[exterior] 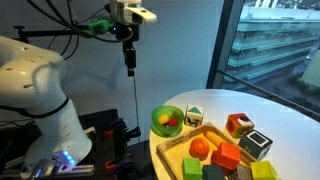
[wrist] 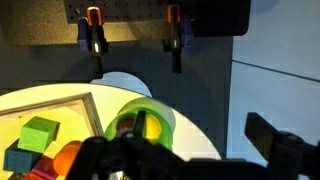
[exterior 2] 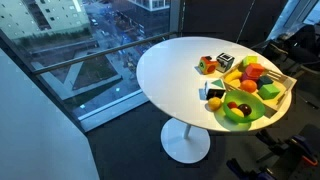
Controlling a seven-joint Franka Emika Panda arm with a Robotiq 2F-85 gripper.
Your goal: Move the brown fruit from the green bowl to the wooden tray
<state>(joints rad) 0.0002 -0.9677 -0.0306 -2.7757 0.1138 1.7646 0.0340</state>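
Nothing of the task is done yet, as I read it. The brown fruit (exterior: pixel 172 123) lies in the bowl (exterior: pixel 167 121), on the side toward the tray (exterior: pixel 183 137), touching or just beside a yellowish piece (exterior: pixel 162 120). In this exterior view the bowl sits near the left edge of the table (exterior 2: pixel 170 70), just left of the tray.

My gripper (exterior: pixel 129 60) hangs high, well left of the bowl and well apart from it, holding nothing. It shows as a thin dark shape here and only as a blur along the bottom of the wrist view, but its jaws are fully open.

The whole job is left: come over, descend, take the brown fruit, carry it right and set it down. The tray already holds an orange fruit (exterior: pixel 199 147) and blocks (exterior: pixel 225 157). Bare wood shows at the end nearest the bowl, which I judge the best landing spot.

As for heading, the brown fruit looks roundish. It is too small in every view for me to make out a long axis, or a stem end that would show which way it points.
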